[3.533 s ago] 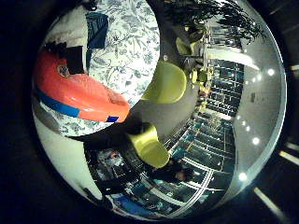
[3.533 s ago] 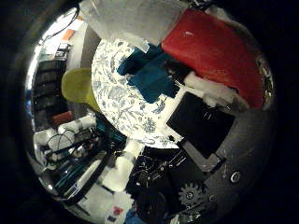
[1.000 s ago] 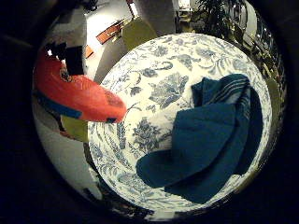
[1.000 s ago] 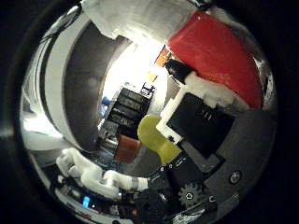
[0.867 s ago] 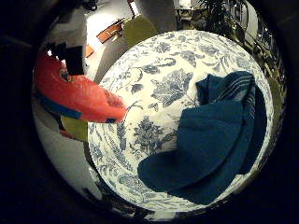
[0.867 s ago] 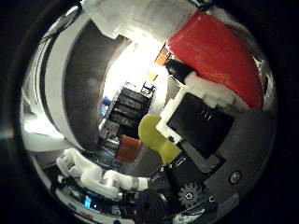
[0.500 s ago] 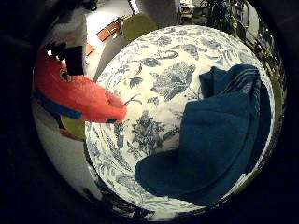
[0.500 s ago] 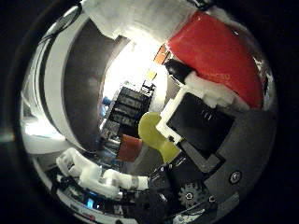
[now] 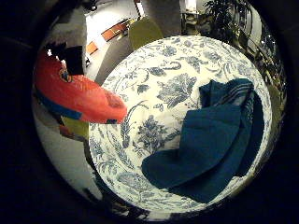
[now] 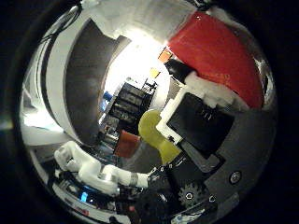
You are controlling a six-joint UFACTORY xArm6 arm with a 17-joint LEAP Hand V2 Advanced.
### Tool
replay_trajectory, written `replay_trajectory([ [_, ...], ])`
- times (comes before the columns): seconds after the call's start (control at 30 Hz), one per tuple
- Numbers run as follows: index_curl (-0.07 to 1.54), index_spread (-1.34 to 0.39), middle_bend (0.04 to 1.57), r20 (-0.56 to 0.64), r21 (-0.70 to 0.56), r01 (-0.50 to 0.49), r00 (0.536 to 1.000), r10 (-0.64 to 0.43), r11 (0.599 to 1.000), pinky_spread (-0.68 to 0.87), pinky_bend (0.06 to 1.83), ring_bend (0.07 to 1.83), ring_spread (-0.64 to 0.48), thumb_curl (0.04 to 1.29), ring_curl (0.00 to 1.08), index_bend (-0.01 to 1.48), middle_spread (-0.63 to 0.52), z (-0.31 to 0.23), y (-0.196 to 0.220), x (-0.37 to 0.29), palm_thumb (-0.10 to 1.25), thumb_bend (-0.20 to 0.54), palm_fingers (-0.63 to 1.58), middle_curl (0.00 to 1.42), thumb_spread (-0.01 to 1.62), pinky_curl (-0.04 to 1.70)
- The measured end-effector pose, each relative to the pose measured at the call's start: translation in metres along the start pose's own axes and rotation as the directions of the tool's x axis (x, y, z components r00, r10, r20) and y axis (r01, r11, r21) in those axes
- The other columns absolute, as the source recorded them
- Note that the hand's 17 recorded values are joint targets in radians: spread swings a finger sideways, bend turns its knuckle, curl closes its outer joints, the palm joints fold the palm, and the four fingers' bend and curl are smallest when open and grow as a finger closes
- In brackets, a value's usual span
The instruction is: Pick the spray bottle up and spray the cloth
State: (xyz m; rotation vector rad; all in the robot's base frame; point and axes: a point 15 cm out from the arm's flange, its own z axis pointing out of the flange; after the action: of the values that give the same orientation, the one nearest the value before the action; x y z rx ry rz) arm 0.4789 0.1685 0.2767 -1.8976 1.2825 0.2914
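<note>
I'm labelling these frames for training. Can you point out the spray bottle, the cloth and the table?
spray bottle (image 9: 77, 95): little finger side palm view, red body.
cloth (image 9: 210, 140): same view, middle fold.
table (image 9: 154, 93): same view, bare flowered top.

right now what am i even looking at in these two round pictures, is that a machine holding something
Yes. Both pictures come from small, very wide-angle cameras set in the palm of a robot hand, one near its thumb, one near its little finger. The white and black blocks and the small gear in the thumb-side view are parts of that hand itself.

The red shape close to the palm in both views is the spray bottle, which the hand seems to be holding; the fingers' grip on it is not clearly shown.

The little-finger-side view looks down on a round table covered in a blue and white floral pattern. A dark teal cloth lies crumpled on it, apart from the bottle. A yellow-green chair stands beyond the table.
</note>
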Motion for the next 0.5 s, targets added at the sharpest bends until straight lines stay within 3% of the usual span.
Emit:
replay_trajectory([
  [0.37, 0.70, -0.17, 1.36, 0.000, -0.013, 0.004, 1.000, -0.004, 1.000, -0.20, 1.30, 1.46, -0.16, 0.71, 0.61, 1.20, -0.07, 0.0065, 0.0090, 0.0026, 1.05, -0.015, 1.21, 0.61, 1.00, 0.88],
  [0.5, 0.69, -0.18, 1.35, 0.001, -0.010, 0.017, 1.000, -0.017, 1.000, -0.22, 1.29, 1.43, -0.16, 0.69, 0.60, 1.15, -0.08, 0.0057, 0.0088, 0.0026, 0.97, -0.034, 1.19, 0.60, 0.97, 0.85],
])
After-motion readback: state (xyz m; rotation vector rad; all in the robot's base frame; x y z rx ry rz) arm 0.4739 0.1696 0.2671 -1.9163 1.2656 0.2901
